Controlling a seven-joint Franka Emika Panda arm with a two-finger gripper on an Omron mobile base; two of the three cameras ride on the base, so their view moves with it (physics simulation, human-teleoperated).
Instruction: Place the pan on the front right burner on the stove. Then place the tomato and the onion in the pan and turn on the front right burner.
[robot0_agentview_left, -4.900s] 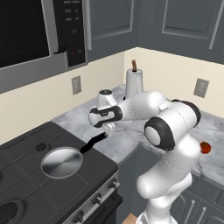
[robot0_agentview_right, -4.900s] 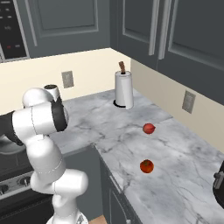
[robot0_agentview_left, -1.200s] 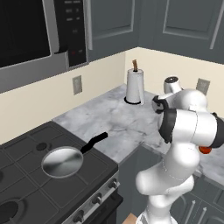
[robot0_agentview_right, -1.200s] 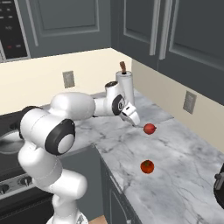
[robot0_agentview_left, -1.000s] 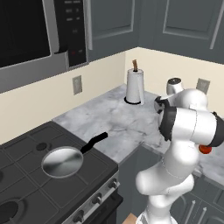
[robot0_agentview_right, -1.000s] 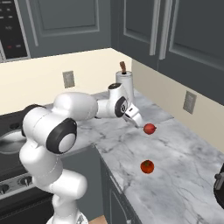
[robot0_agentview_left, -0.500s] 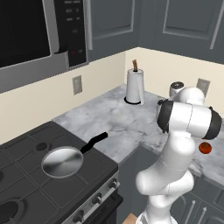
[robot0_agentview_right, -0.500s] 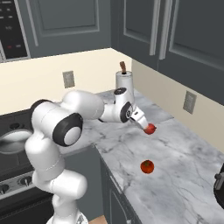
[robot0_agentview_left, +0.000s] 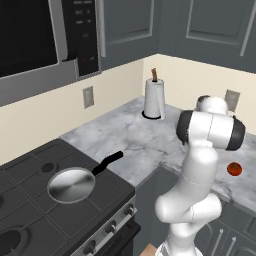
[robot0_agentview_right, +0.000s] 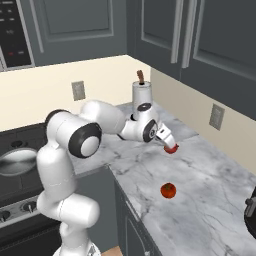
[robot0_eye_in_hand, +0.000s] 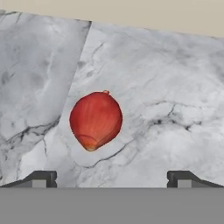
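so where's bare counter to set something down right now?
Bare marble between the stove edge and the paper towel roll, and between the tomato and the counter's near edge. Crowded where the gripper hangs over the onion.

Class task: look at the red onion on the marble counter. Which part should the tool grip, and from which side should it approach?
Grip the onion across its widest middle, coming from above, along the tool's present line. It lies on its side on the counter, tapered ends pointing along the surface, so the round belly probably gives the firmest hold. The open fingers already stand wider than it.
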